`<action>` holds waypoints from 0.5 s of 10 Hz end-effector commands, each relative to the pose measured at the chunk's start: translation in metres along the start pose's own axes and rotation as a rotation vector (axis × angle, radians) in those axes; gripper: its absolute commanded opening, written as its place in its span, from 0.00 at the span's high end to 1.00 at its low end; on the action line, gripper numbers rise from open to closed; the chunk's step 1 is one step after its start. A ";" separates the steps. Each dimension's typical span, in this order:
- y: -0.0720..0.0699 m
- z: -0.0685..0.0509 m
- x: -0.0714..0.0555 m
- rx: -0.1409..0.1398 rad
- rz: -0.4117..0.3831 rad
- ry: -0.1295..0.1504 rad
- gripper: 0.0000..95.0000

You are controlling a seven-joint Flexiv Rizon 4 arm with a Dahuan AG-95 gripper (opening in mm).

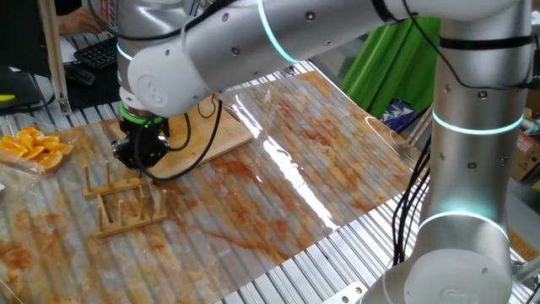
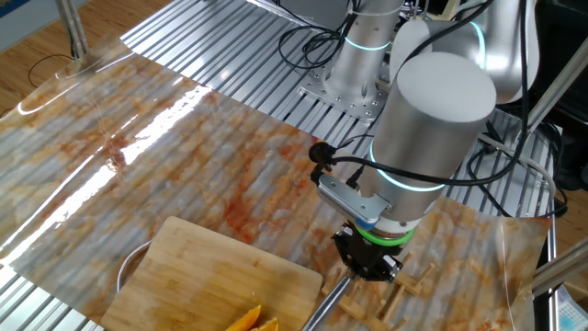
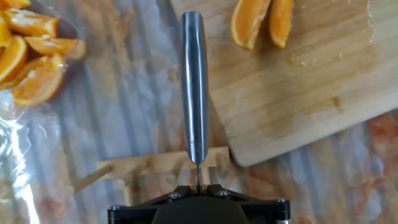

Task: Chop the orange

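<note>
Two orange wedges (image 3: pixel 249 22) with bright flesh lie side by side on the bamboo board (image 3: pixel 311 87), at its far end; they also show in the other fixed view (image 2: pixel 253 320). My gripper (image 3: pixel 198 180) is low over the wooden rack (image 3: pixel 155 167), beside the board's near corner. Its jaws stand nearly together on the thin blade of a knife. The knife's steel handle (image 3: pixel 194 81) points away from the gripper along the board's left edge. In one fixed view the gripper (image 1: pixel 142 156) hides the knife's handle.
A heap of orange slices (image 3: pixel 31 50) lies on clear plastic left of the rack, also seen in one fixed view (image 1: pixel 34 148). A stained plastic sheet (image 1: pixel 278 186) covers the table. A metal rim (image 2: pixel 129 267) shows under the board's edge.
</note>
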State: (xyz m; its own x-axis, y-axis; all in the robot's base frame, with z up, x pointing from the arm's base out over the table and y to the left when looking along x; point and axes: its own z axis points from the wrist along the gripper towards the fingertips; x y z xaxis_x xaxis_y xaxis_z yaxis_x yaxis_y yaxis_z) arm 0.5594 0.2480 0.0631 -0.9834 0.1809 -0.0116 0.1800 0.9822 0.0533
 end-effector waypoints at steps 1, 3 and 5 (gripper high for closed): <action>0.002 0.005 -0.001 -0.001 0.007 -0.007 1.00; 0.003 0.013 -0.002 -0.003 0.018 -0.008 1.00; 0.004 0.016 -0.002 -0.004 0.027 -0.008 0.80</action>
State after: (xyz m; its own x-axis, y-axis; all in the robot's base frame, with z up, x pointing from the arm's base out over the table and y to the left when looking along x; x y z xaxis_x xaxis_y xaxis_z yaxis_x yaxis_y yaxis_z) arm 0.5633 0.2523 0.0468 -0.9774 0.2106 -0.0185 0.2093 0.9761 0.0579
